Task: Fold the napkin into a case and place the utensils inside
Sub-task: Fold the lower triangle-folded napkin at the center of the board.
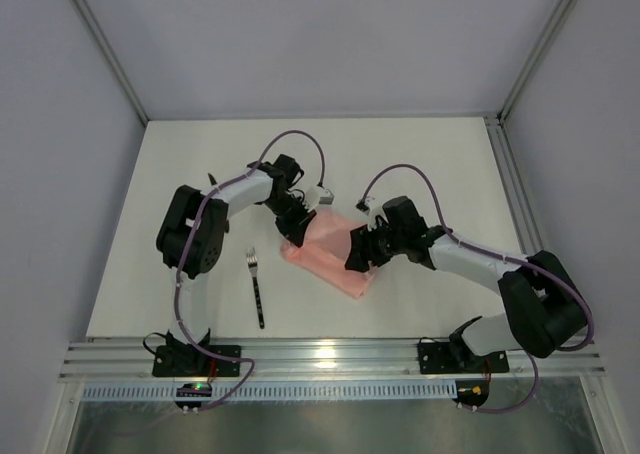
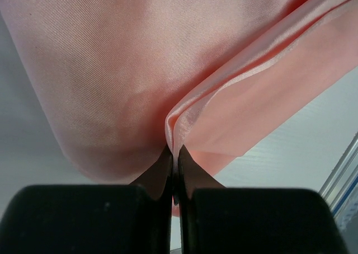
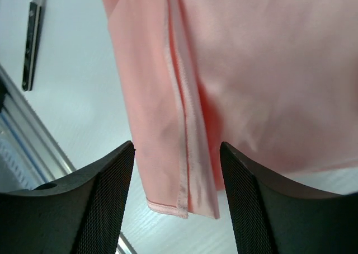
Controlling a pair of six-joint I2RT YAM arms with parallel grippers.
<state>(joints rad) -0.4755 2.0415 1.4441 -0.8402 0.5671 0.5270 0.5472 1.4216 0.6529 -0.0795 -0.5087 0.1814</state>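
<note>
The white table (image 1: 420, 174) fills most of the top view. The two arms reach over it from the near edge. The left arm (image 1: 205, 229) bends inward toward the middle, and the right arm (image 1: 480, 264) stretches in from the right side.

Between their ends lies the napkin (image 1: 330, 259), near the middle of the table. It is pale pink and already folded into an oblong shape with several layers, which lies diagonally. In the right wrist view its hemmed edges run side by side along the cloth down to one corner.

The fork (image 1: 257, 286) lies flat on the table to the left of the napkin, apart from it. Its tines point away from the arm bases and its dark handle points to the near edge.

The left fingers (image 2: 159, 173) are clenched on a fold at the napkin's edge, at its upper left end. The cloth is pinched between the two tips.

The right fingers (image 3: 112, 175) are released and stand wide apart over the lower right corner of the napkin, with nothing held between them.
</note>
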